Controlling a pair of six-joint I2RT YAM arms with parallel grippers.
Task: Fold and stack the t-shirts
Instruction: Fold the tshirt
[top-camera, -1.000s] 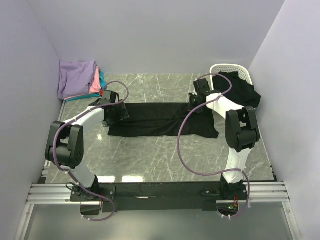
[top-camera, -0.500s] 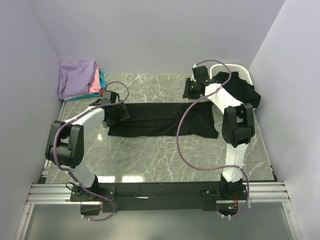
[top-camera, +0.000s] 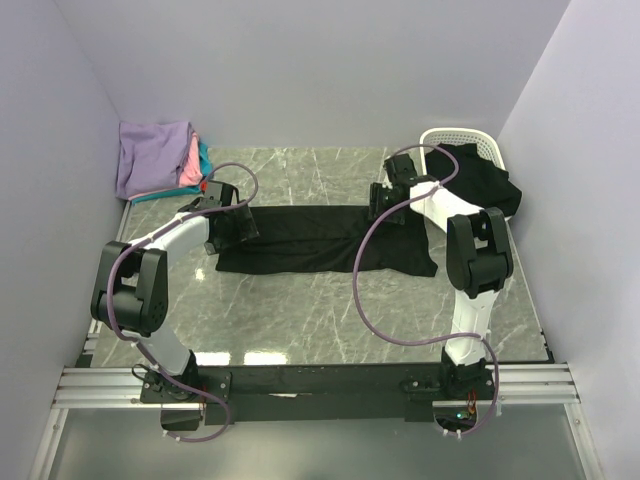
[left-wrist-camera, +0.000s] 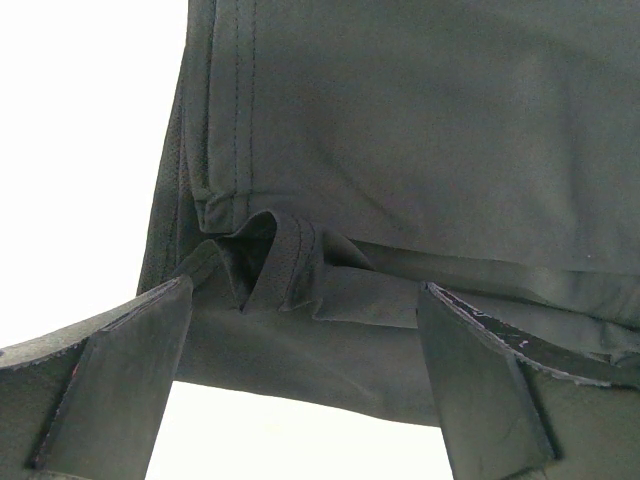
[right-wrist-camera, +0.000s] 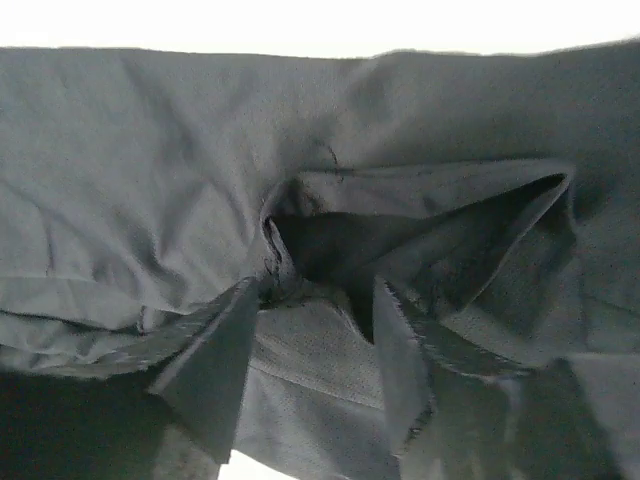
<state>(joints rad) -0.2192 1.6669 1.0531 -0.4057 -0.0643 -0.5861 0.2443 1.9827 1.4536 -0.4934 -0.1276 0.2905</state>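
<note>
A black t-shirt (top-camera: 320, 240) lies flat across the middle of the table as a long folded band. My left gripper (top-camera: 232, 222) is open over its left end; in the left wrist view the gripper (left-wrist-camera: 300, 335) has its fingers (left-wrist-camera: 110, 380) spread wide either side of a bunched hem (left-wrist-camera: 270, 260). My right gripper (top-camera: 383, 200) hangs over the shirt's far right part. In the right wrist view that gripper (right-wrist-camera: 310, 320) is open, with a raised cloth fold (right-wrist-camera: 420, 230) just beyond its fingertips. Folded lavender, pink and teal t-shirts (top-camera: 155, 155) are stacked at the back left.
A white perforated basket (top-camera: 455, 136) stands at the back right, with more black cloth (top-camera: 488, 182) spilling out of it. Purple cables loop from both arms over the table. Walls close in the left, back and right sides.
My right gripper has opened and is now closing again. Its wrist swung towards the back, then came back over the shirt's right end. The left arm has not moved.
</note>
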